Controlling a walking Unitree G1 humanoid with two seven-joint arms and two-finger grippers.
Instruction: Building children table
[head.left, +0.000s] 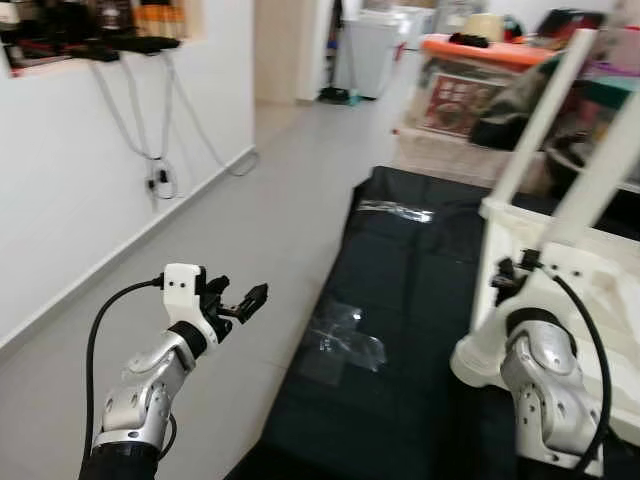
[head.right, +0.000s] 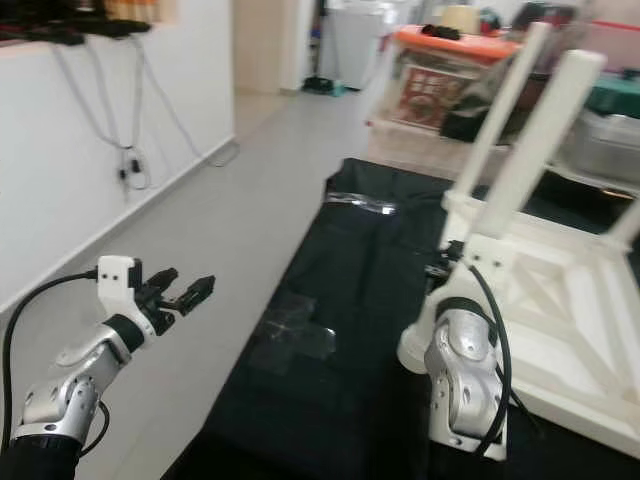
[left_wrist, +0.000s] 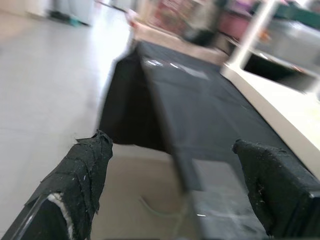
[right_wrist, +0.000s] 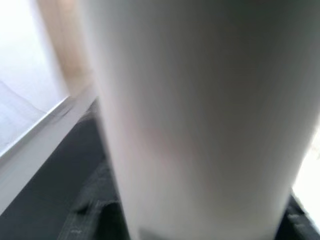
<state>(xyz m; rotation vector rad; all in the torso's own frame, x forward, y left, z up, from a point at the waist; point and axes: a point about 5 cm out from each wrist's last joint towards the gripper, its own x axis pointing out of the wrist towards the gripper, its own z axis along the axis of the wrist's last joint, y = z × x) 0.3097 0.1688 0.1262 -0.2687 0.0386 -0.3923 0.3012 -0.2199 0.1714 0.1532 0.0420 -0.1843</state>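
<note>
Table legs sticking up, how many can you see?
3. Two white legs rise side by side at the upside-down table's left edge. A third pokes in at the picture's right edge. A fourth may be hidden.

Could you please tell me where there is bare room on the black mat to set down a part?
The black mat is free along its strip between the grey floor and the upturned white table, apart from patches of clear tape. The right side is crowded by the table and the right pincer. The left pincer hangs open over the floor.
</note>
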